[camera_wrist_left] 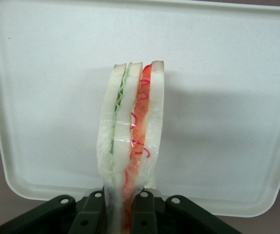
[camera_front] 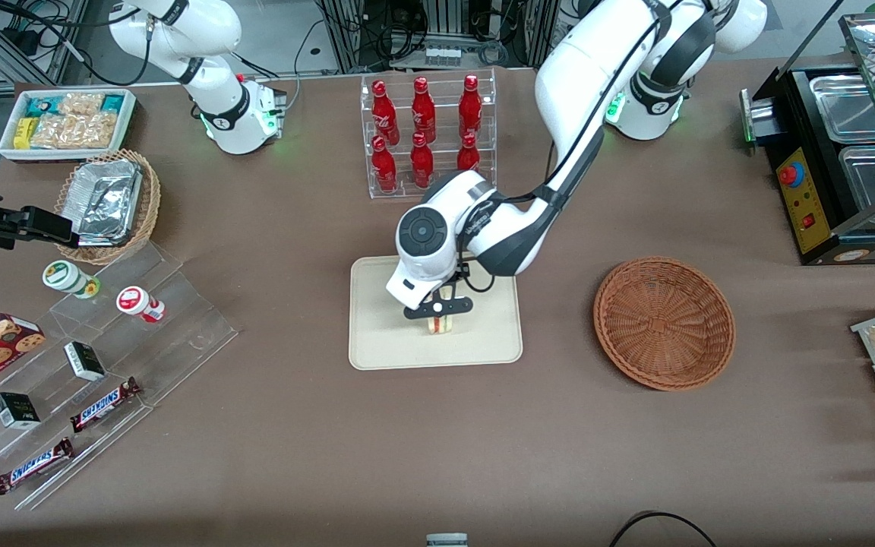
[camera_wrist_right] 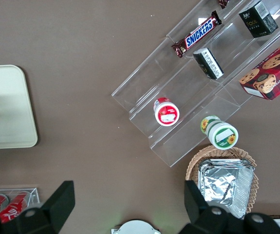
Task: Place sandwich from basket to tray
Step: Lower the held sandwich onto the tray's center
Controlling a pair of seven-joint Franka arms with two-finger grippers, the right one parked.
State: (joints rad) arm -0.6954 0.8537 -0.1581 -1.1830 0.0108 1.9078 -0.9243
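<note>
While my front view shows only a pale sliver of the sandwich under the gripper, which hangs over the tray, my wrist view gives the layers: white bread, a crinkled green stripe, a red-pink filling, all under glossy clear wrap. I see the gripper clamped on the sandwich's narrow end, black fingers pressing both sides. Smooth cream tray with rounded corners; beside it on the brown surface sits the round woven basket.
</note>
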